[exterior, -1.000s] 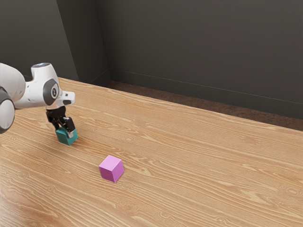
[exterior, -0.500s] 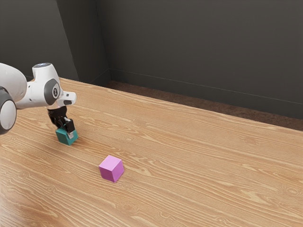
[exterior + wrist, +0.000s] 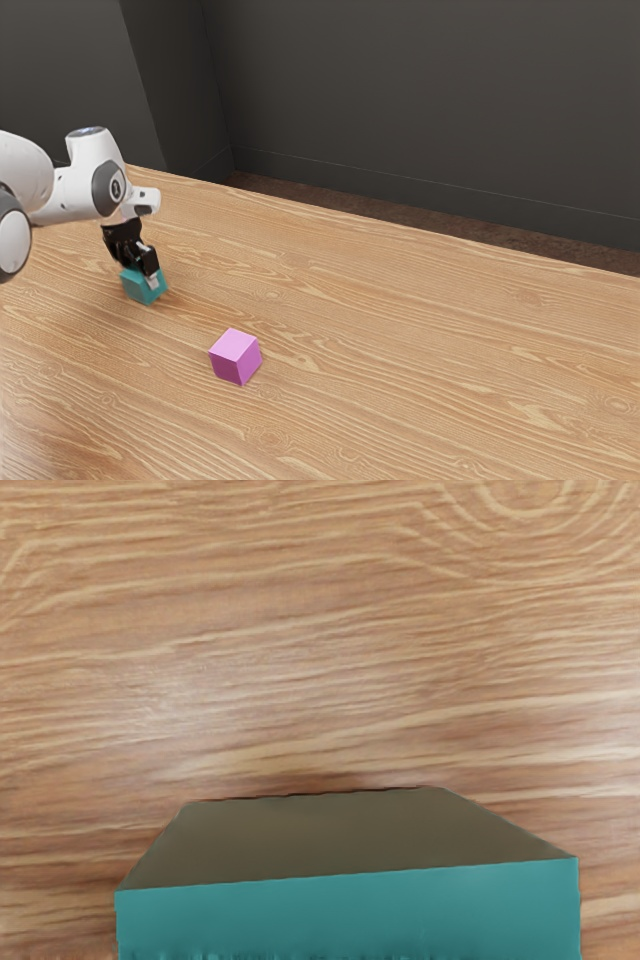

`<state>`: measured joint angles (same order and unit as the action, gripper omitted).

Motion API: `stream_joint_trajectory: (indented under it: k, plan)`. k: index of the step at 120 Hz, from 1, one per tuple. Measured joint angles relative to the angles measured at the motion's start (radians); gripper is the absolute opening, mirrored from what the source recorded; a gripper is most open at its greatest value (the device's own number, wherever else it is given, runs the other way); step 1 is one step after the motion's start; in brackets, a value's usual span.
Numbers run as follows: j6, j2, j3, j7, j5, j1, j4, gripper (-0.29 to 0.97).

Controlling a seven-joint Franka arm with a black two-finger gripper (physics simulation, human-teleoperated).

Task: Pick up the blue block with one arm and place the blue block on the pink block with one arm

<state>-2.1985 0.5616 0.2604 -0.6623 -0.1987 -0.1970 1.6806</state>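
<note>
Gripper (image 3: 138, 268) fingers were clamped on the blue block (image 3: 146, 289), rendered teal, at the exterior view's left. Whether the block had cleared the table (image 3: 420, 330) could not be told. The pink block (image 3: 236, 356) sat nearer and to the right, well apart.

Step in hand, as judged: pick-up. The next move called for raising the block, carrying it over the pink block and lowering it squarely.

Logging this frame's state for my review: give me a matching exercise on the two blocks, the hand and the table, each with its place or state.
Things:
1. teal block
2. pink block
3. hand
4. table

States:
a. shut on a block
b. wood-grained surface
c. lies alone on the wood, untouched
d. gripped from two sides

Pairs: 1-d, 2-c, 3-a, 4-b.
</note>
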Motion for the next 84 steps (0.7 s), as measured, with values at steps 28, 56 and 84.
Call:
stream_joint_trajectory:
  k: [28,56,84]
  plan:
    - [0.025,-0.041,-0.004,0.057,0.057,0.013,0.0,0.23]
    - [0.07,-0.118,-0.012,0.13,0.088,0.044,0.025,0.25]
    - [0.099,-0.237,-0.011,0.226,0.098,0.157,0.153,0.2]
